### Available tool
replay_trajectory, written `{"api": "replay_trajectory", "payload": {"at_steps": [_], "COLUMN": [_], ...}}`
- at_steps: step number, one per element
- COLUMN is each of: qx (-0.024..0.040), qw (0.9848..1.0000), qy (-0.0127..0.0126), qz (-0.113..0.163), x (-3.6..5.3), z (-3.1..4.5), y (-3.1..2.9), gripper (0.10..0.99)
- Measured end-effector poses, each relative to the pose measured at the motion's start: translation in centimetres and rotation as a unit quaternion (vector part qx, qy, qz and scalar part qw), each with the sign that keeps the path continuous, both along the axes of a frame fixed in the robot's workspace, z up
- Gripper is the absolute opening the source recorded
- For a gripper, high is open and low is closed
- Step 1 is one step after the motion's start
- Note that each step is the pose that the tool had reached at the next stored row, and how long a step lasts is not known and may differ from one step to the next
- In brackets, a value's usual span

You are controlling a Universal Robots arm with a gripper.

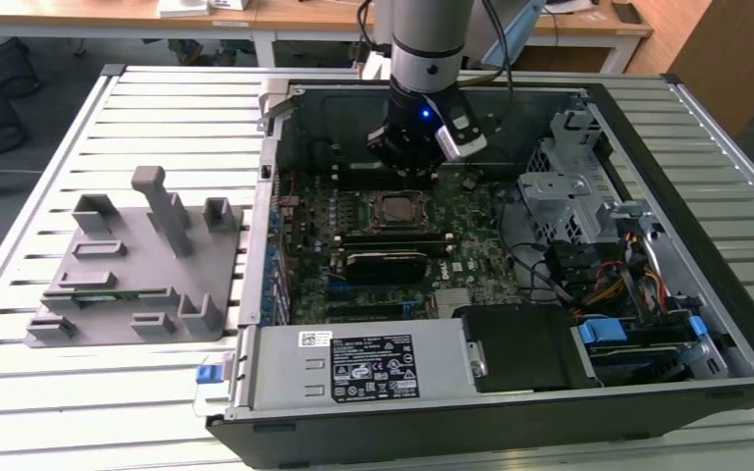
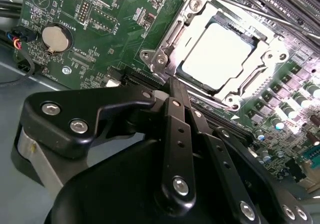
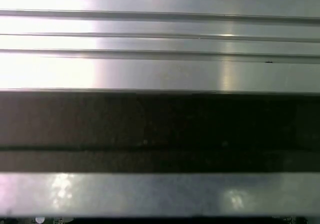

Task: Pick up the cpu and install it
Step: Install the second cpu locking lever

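While cpu (image 2: 216, 55) sits in socket, gripper (image 2: 172, 92) above, empty.

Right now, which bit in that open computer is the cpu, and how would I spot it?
Start at the open computer case and its green motherboard. Near the board's middle, just below the gripper, sits a metal socket frame. The cpu lies inside it: a flat, silvery square, plain and shiny.

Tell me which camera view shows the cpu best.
The second wrist view: the cpu sits large and bright inside its socket frame. In the exterior view it is a small square on the motherboard below the gripper.
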State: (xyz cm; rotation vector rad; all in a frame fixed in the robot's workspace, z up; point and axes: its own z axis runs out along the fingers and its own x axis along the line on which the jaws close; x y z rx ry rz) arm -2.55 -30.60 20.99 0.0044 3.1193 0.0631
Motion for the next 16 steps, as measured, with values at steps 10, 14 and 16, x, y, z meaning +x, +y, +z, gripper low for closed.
{"api": "replay_trajectory", "payload": {"at_steps": [10, 14, 16], "qx": [0.0000, 0.0000, 0.0000], "qw": [1.0000, 1.0000, 1.0000], "qy": [0.0000, 0.0000, 0.0000], "qz": [0.000, 0.000, 0.000], "x": [0.00, 0.00, 0.00], "z": [0.00, 0.00, 0.00], "y": [-0.31, -0.44, -0.52], "gripper": [0.110, 0.110, 0.110]}}
